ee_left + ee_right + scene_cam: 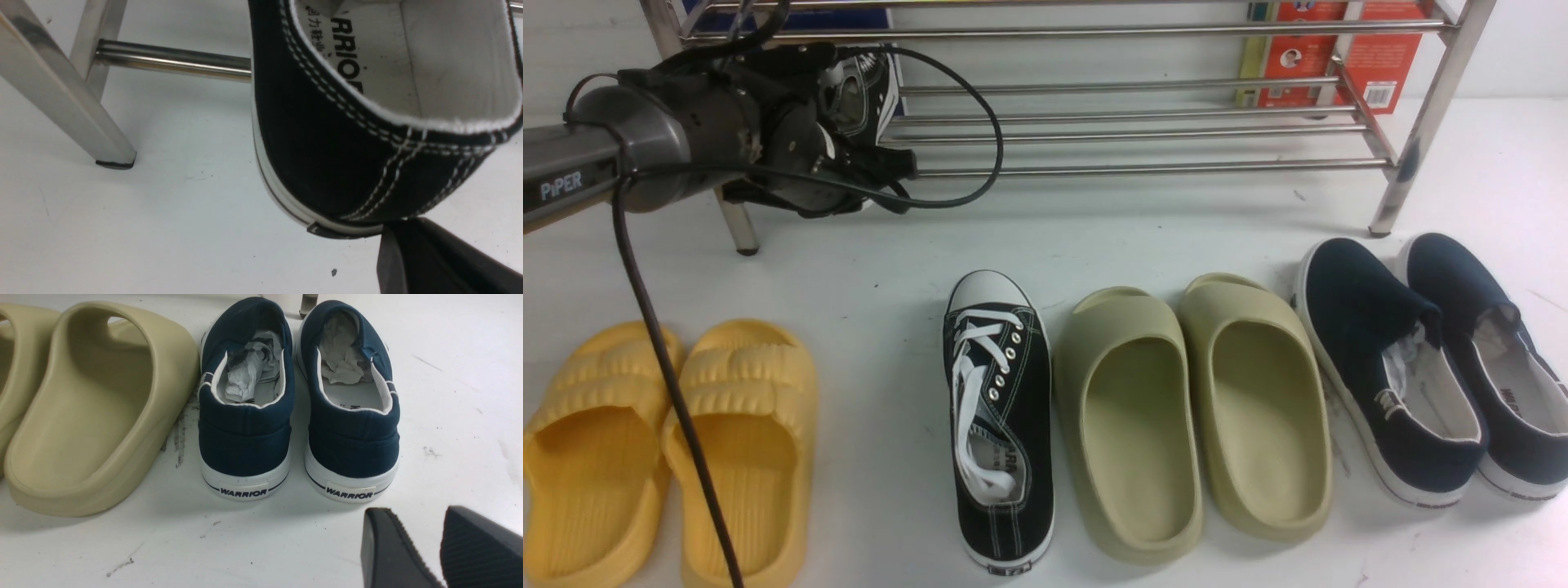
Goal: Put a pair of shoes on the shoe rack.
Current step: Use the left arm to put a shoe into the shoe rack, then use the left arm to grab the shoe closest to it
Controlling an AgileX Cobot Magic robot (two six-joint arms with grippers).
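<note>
One black sneaker [1001, 416] with white laces lies on the floor, toe toward the shoe rack [1135, 167]. My left gripper [398, 232] is shut and empty against the heel of the other black sneaker [866, 86], which is at the rack's left end between the two tiers. In the left wrist view this sneaker's heel [327, 155] hangs over the white floor, with a rack bar [171, 61] behind it. I cannot tell if its sole touches the bars. My right gripper [414, 516] is open and empty, low over the floor behind the navy slip-ons.
A yellow pair of slides [662, 441] lies at the front left, with the left arm's cable [670, 392] draped over it. Olive slides [1201, 408] and navy slip-ons [1421, 367] lie to the right. A red box [1339, 49] stands behind the rack.
</note>
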